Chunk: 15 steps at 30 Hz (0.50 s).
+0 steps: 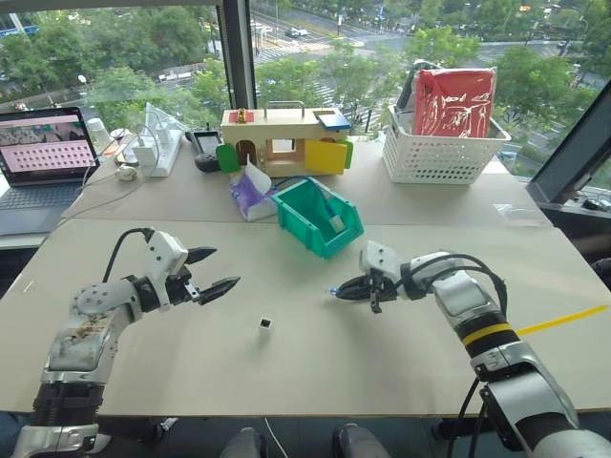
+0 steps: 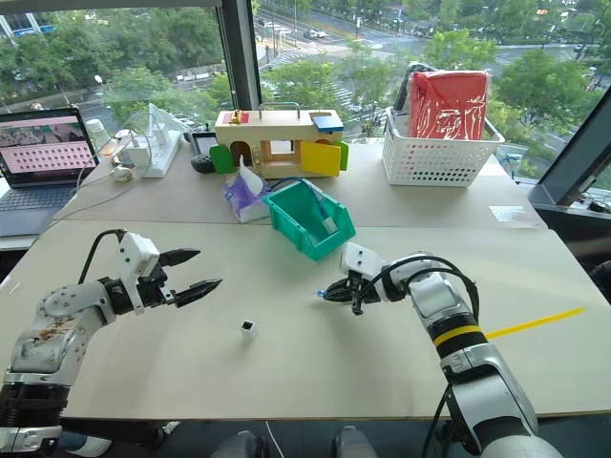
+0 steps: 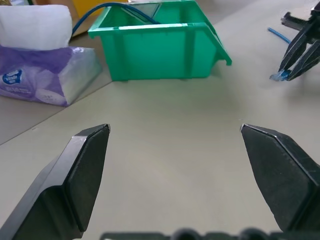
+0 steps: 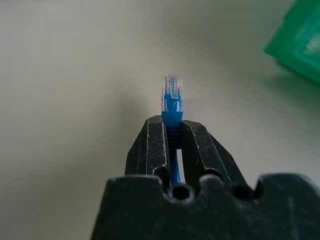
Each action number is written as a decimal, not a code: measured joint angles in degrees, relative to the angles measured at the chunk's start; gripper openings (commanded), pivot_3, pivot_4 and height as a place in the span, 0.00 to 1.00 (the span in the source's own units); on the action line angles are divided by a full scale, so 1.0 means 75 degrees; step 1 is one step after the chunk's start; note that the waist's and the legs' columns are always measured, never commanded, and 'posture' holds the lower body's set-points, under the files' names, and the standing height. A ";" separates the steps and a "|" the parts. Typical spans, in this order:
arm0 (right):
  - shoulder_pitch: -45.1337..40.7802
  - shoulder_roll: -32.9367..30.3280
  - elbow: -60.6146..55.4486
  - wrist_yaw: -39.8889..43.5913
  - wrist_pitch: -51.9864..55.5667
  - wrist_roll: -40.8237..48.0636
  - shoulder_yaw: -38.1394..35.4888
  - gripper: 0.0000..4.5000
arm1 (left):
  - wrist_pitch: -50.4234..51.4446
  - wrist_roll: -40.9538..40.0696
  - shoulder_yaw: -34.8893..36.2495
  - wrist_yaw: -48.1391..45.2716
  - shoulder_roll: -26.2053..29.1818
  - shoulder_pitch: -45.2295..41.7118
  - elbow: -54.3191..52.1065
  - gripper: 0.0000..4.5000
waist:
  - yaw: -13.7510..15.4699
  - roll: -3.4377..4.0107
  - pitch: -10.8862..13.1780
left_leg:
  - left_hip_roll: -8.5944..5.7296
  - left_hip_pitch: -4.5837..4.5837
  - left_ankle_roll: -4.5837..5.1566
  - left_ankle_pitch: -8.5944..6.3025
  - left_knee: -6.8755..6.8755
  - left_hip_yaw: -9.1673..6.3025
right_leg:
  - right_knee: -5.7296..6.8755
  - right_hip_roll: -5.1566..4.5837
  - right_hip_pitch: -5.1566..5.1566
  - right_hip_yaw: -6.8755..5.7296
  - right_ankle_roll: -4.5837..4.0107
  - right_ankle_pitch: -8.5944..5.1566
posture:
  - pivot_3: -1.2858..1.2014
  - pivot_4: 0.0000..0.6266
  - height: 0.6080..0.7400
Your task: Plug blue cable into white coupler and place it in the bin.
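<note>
The white coupler (image 1: 265, 324) sits alone on the bare table (image 1: 315, 372), small and cube-like with a dark opening facing up. It serves as the landmark here.

The left gripper (image 1: 216, 271) hovers above the table to the coupler's left and a little farther back, its two black fingers spread wide with nothing between them. Its tips point toward the right gripper.

The right gripper (image 1: 346, 288) is to the coupler's right and also a little farther back, pointing left. Its fingers are pinched tight on the blue cable (image 4: 172, 107), gripping the blue boot just behind the clear plug, which sticks out past the fingertips. The plug tip is above the table, near the coupler but apart from it.

The green bin (image 1: 320, 218) stands well behind the coupler, slightly to its right, with its cut-away front facing roughly toward the robot. A loop of blue cord shows at the bin's rear edge; whether it is the same cord cannot be told. A purple tissue pack (image 1: 250, 194) lies just beside the bin on its left. Farther back from the coupler stand a wooden toy house (image 1: 284, 141) and a white basket (image 1: 441, 153), and far to the back left a laptop (image 1: 43, 157).
</note>
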 measured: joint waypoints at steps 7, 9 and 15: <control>-0.0020 0.0368 -0.0292 -0.0381 0.0014 -0.0144 0.0487 0.59 | -0.0149 0.0236 -0.1019 -0.0768 -0.0205 -0.1290 0.0375 1.00 | 0.0136 0.0000 0.0000 | -0.0003 -0.0003 -0.0013 0.0009 0.0005 -0.0003 | 0.0004 0.0004 0.0001 -0.0002 -0.0003 0.0000 | 0.52 0.24 0.94; 0.0072 0.0162 -0.0625 -0.0519 0.0282 -0.0014 0.0266 0.74 | -0.0254 0.0392 -0.1433 -0.1020 -0.0510 -0.1933 0.0809 1.00 | 0.0171 0.0000 0.0001 | -0.0011 -0.0010 -0.0012 0.0009 0.0006 -0.0005 | 0.0001 0.0001 -0.0001 0.0000 -0.0001 0.0000 | 0.52 0.24 0.94; 0.0684 -0.0467 -0.2400 -0.1194 0.1381 0.0506 -0.0841 0.99 | -0.0820 0.0886 -0.2297 -0.1560 -0.1461 -0.3457 0.2540 1.00 | 0.0204 0.0000 0.0000 | -0.0010 -0.0016 -0.0010 0.0008 0.0005 -0.0021 | 0.0002 0.0008 -0.0001 -0.0005 0.0000 -0.0003 | 0.52 0.24 0.94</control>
